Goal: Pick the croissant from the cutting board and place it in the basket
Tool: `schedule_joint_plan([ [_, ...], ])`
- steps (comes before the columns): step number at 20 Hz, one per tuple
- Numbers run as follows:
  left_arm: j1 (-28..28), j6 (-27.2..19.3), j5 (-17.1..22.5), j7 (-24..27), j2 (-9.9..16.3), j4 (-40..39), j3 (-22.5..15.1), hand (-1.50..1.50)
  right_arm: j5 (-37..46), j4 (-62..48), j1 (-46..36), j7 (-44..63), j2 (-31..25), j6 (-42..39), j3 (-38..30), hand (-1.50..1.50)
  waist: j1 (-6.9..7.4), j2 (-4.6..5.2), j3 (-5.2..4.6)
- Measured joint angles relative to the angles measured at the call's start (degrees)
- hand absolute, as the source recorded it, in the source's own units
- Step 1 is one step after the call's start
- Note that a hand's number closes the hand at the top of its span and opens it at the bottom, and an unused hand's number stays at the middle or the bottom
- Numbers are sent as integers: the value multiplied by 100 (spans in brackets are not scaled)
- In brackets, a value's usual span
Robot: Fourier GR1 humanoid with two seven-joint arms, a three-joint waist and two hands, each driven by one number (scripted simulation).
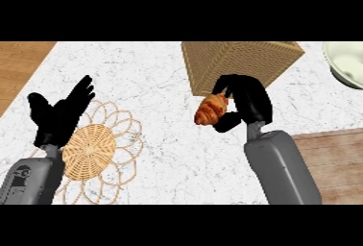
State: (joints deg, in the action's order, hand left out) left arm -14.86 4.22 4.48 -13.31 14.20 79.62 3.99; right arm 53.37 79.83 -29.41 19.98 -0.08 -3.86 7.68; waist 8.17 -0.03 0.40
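Note:
A golden-brown croissant (211,109) is held above the white counter by my right hand (247,102), whose fingers and thumb curl round it. The hand is just in front of a tall woven basket (241,60) at the back of the counter, below its front lower edge in the view. A wooden cutting board (333,158) lies at the right, partly behind my right forearm. My left hand (60,115) rests open at the left, fingers up, over the edge of a wicker trivet.
A round wicker trivet (96,151) with looped edging lies on the counter at the lower left. A pale bowl or plate (347,62) shows at the upper right edge. A wooden surface (18,67) borders the counter at the far left.

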Motion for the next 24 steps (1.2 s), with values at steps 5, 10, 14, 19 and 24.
schedule_joint_plan([
  [5,-129,59,-34,-31,-40,-40,-118,0,-28,176,-694,1264,9,1204,286,150,157,-1,-42],
  [10,-264,60,-95,-65,-70,-110,-196,0,350,-13,-1617,2777,8,2045,606,150,212,16,-80],
  [14,-328,46,-138,-74,-85,-167,-227,0,774,-465,-2477,3752,0,2325,815,150,246,42,-95],
  [19,-446,2,-160,-93,-103,-256,-209,0,1215,-1163,-3514,4288,-25,2347,901,150,197,71,-97],
  [24,-520,-34,-178,-102,-75,-301,-163,0,1580,-1949,-4385,4618,-37,2345,735,150,146,95,-94],
])
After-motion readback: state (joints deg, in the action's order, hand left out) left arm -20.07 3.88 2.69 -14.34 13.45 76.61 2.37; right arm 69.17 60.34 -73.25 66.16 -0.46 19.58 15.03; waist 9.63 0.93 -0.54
